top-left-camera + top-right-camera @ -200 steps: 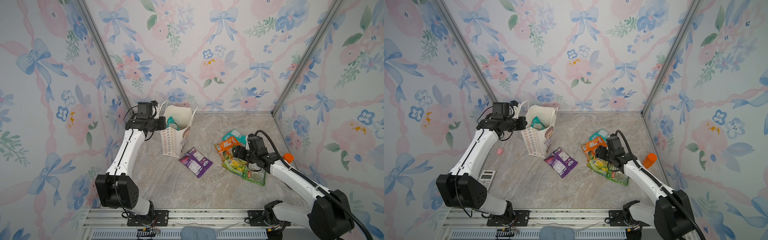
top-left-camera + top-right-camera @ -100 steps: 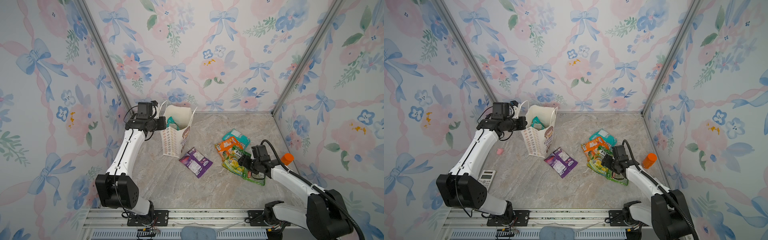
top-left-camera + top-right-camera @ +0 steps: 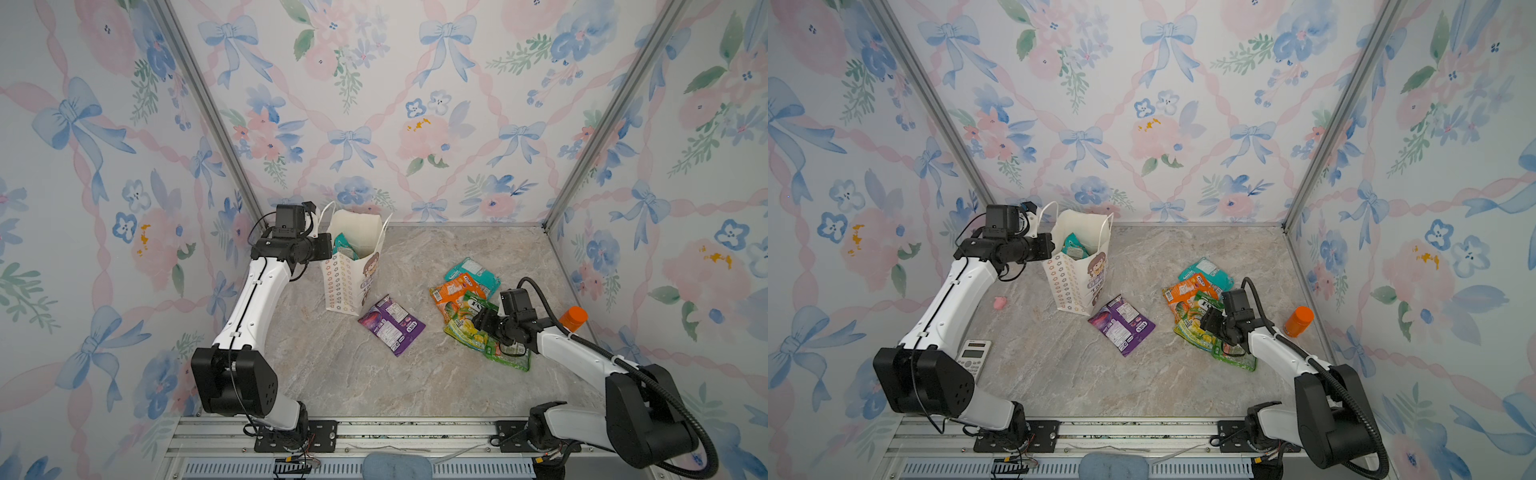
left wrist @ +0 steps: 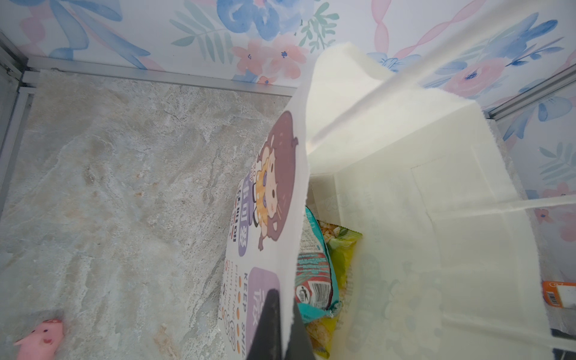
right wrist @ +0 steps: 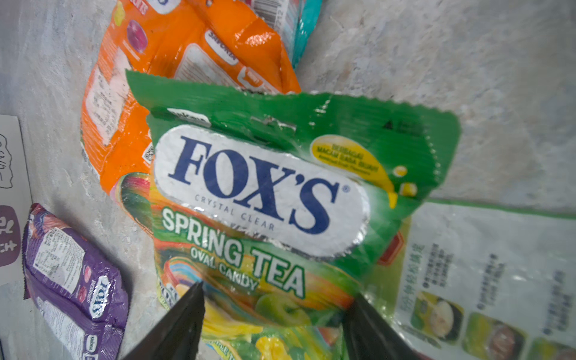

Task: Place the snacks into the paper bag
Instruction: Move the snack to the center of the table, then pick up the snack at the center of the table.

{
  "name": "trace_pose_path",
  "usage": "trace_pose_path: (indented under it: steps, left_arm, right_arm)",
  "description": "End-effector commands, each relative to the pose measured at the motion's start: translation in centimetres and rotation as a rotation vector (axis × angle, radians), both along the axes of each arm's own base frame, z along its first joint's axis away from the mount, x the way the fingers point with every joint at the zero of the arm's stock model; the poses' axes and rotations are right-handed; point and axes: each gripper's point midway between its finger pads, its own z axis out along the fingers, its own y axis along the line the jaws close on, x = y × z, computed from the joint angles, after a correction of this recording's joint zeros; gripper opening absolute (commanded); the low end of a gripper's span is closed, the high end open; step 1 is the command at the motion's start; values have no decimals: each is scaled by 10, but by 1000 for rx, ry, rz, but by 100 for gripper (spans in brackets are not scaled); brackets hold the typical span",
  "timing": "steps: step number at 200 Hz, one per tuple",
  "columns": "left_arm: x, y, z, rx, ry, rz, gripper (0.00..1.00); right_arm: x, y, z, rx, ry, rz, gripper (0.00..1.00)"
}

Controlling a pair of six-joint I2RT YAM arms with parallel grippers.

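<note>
Since a second ago the right gripper [image 5: 274, 299] has dropped onto the pile and pulled back toward its base. Its jaws stand apart, straddling the green pouch [image 5: 265, 187], with no pinch seen. The forearm lies low over the floor. An orange pouch [image 3: 455, 289] and a teal pouch [image 3: 473, 272] lie just behind; the purple pouch [image 3: 390, 324] lies apart, nearer the bag [image 3: 349, 282]. The left gripper [image 4: 282, 302] is clamped on the bag's printed wall at the rim, arm raised, wrist level. Bagged pouches [image 4: 314, 274] sit inside.

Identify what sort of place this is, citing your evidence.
Probably a staged robot test booth: two white-and-black robot arms bolted to a silver metal rail, flowered wallpaper panels boxing in a marble-patterned tabletop.
</note>
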Motion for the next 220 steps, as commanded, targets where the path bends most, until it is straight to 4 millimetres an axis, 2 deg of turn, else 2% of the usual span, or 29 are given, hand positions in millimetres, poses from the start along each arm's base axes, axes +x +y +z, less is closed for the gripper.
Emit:
trace_pose_path:
  steps: [1,72,92,130,177,206,220]
  left_arm:
    - [7,-1,0,-3,-23,-20,0]
    - [7,0,0,-1,-23,-20,0]
    - [7,-1,-1,-5,-21,-22,0]
    - [6,-2,0,-8,-24,-26,0]
    - [6,-3,0,-9,-23,-28,0]
    - [7,-2,0,-9,-22,-26,0]
    - [6,-2,1,-10,-24,-25,0]
  right_arm:
    - [12,4,4,18,-20,23,70]
    - [18,41,26,18,-60,149,68]
    - [18,43,26,16,-58,156,67]
    - [20,32,18,63,-49,113,67]
    - [18,38,0,130,-18,110,63]
    - [18,43,-7,176,-13,104,54]
    - [18,44,-9,184,-11,102,45]
